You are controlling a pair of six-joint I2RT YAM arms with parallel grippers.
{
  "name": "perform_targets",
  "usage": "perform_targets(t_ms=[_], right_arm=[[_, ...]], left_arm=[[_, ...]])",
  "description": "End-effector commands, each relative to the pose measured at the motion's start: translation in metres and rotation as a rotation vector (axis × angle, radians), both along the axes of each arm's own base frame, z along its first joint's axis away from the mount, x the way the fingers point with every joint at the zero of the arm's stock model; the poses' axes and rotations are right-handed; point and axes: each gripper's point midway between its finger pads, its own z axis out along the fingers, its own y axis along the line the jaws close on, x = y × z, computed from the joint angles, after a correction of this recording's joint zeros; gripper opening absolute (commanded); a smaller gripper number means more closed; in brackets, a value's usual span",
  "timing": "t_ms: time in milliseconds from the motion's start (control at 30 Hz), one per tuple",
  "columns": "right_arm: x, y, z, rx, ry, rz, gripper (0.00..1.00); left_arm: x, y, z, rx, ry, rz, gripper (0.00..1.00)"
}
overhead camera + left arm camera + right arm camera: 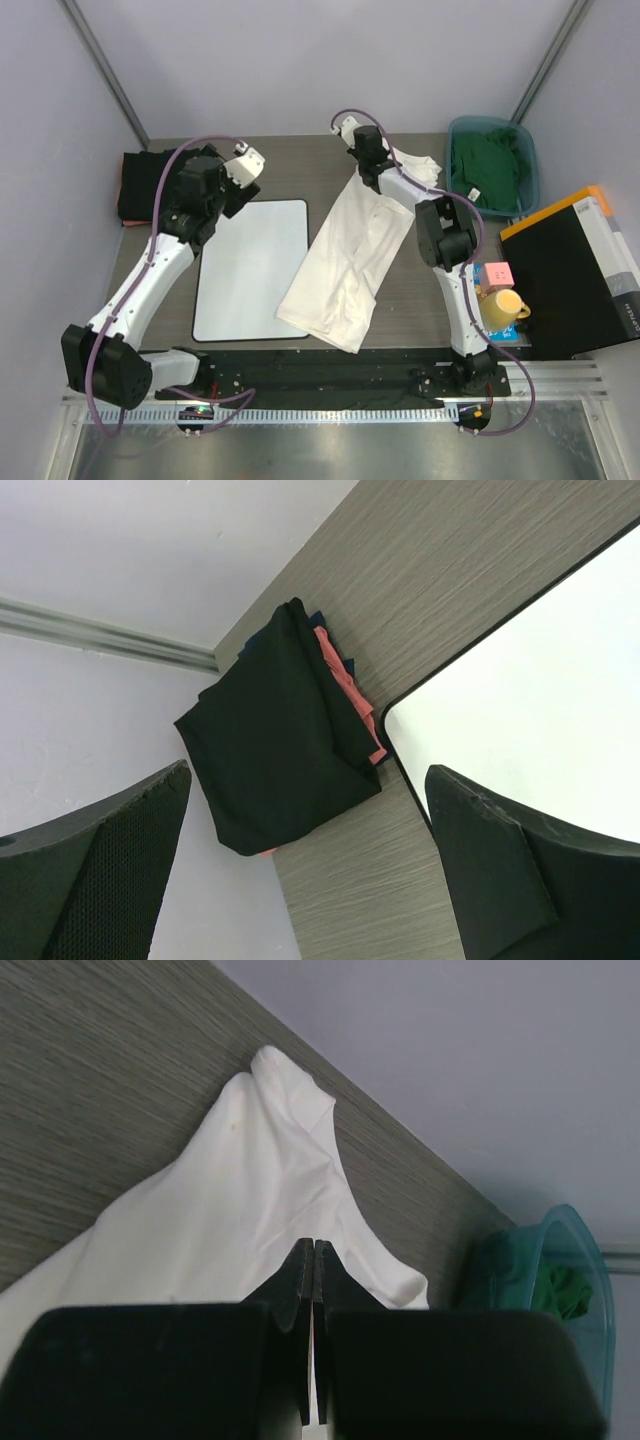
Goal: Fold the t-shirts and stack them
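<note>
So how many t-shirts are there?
5: a white one spread mid-table, a green one in the bin, a black one over a pinkish-red one and a navy blue one stacked far left. More may be hidden.

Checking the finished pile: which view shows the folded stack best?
Left wrist: the folded stack is unobstructed, pinkish-red layers peeking under black. Top view shows it small, partly behind the left arm; right wrist misses it.

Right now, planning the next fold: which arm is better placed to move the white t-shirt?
Right: the right tool is shut on the white t-shirt; the left tool hangs open by the board's far edge, touching nothing.
</note>
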Motion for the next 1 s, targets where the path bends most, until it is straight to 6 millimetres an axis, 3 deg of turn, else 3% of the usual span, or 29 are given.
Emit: perform_targets(t_ms=[0,333,433,467,533,567,600,700,967], right_arm=[[0.012,-0.005,-0.027,-0.037,0.051,-0.011,0.01],[0.007,0.001,-0.081,-0.017,0.160,0.013,0.01],[0.010,0.018,-0.092,0.024,0.191,0.081,0.01],[0.010,0.021,-0.107,0.035,0.214,0.091,0.01],[0.018,0.037,-0.104,0.097,0.220,0.132,0.01],[0.017,0.042,-0.121,0.115,0.252,0.150,0.01],[0.023,0.050,-0.112,0.140,0.240,0.173,0.01],[0.027,0.073,-0.117,0.123,0.233,0.235,0.01],[0.022,0.124,-0.106,0.042,0.178,0.432,0.01]], left_arm=[[0.023,0.001,0.035,0.011,-0.103,0.031,1.00],[0.046,-0.008,0.024,0.047,-0.066,0.002,1.00],[0.052,-0.007,0.022,0.047,-0.057,0.022,1.00],[0.053,-0.007,0.022,0.047,-0.057,0.029,1.00],[0.058,-0.004,0.020,0.062,-0.049,0.052,1.00],[0.060,-0.003,0.017,0.070,-0.043,0.059,1.00],[0.061,-0.002,0.017,0.079,-0.040,0.064,1.00],[0.067,0.000,0.010,0.114,-0.024,0.072,1.00],[0.085,0.010,-0.004,0.166,0.000,0.160,1.00]])
